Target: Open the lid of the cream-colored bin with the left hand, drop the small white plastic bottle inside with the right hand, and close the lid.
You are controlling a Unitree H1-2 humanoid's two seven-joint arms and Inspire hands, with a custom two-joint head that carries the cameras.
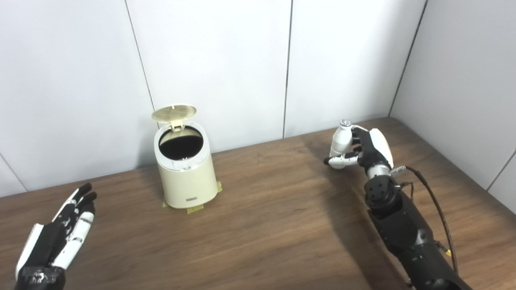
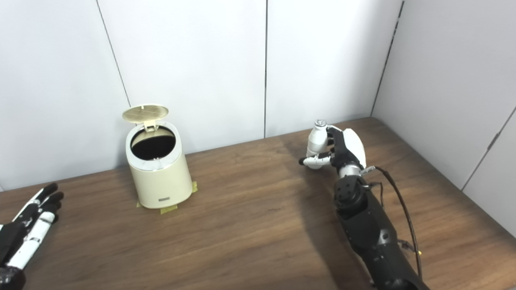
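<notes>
The cream-colored bin (image 1: 186, 177) stands on the wooden table (image 1: 262, 225) at the back left, held down with tape. Its round lid (image 1: 174, 113) is tipped up and the dark opening (image 1: 181, 146) shows. My left hand (image 1: 66, 231) is open and empty, flat over the table at the lower left, well short of the bin. My right hand (image 1: 365, 151) is at the back right, its fingers closing around the small white plastic bottle (image 1: 340, 139), which stands upright with its cap on top. The bottle also shows in the right eye view (image 2: 316, 139).
White wall panels run close behind the bin and the bottle, and a side wall (image 1: 463, 80) closes the table's right side. A black cable (image 1: 435, 205) loops along my right forearm. Bare wood lies between the bin and the right hand.
</notes>
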